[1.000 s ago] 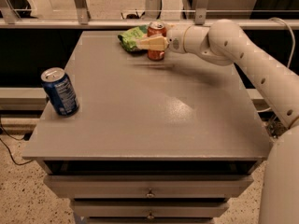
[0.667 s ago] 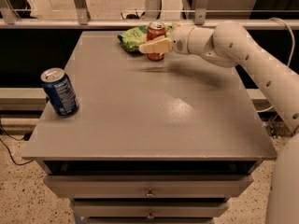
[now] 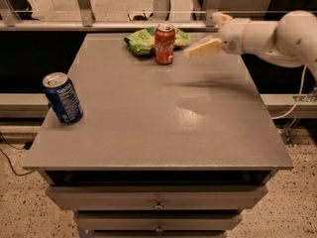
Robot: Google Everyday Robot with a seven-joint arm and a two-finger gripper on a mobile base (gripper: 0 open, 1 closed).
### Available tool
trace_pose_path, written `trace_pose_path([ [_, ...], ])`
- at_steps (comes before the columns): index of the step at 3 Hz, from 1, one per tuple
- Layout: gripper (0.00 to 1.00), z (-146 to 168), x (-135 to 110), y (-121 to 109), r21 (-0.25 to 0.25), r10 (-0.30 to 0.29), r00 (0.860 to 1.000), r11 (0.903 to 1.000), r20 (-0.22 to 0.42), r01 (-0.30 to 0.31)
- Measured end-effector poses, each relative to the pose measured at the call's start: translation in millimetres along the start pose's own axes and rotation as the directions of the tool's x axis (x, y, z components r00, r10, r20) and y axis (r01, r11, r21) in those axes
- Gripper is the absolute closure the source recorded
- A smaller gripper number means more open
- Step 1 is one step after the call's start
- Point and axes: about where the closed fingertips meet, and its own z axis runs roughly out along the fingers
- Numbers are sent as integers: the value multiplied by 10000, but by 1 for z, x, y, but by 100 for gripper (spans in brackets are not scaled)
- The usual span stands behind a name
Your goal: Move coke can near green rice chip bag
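Just right of upright red coke can [image 3: 165,43]: gripper [image 3: 204,34].

I see a grey table [image 3: 148,138] with drawers [image 3: 198,198], speckled floor [image 3: 22,209] beneath, metal railing [image 3: 59,26] behind, black cable [image 3: 7,155] lower left

Robot test area in a lab or office building, not a home. Cues: white robot arm [image 3: 277,36] comes in from the right, its hand [image 3: 204,47] over the far right part of a plain grey worktop [image 3: 163,128]. The worktop tops a grey drawer unit [image 3: 158,202] with small knobs, below the hand and nearer the camera. Speckled hard floor [image 3: 20,212] is far down-left of the hand, with a loose cable [image 3: 9,155] trailing there. A metal rail [image 3: 99,26] with upright posts runs behind the hand. Only staged props: coke can [image 3: 165,43] just left of the hand, green rice chip bag [image 3: 141,39] behind it, blue can [image 3: 62,97] far left.
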Motion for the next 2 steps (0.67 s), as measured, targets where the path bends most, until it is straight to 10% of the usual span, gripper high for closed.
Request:
trace_pose_path([
  [1, 0, -80, -6, -17, 86, -1000, 9940, 9949, -452, 1005],
  [2, 0, -94, -7, -16, -56, -1155, 9919, 9933, -534, 1154],
])
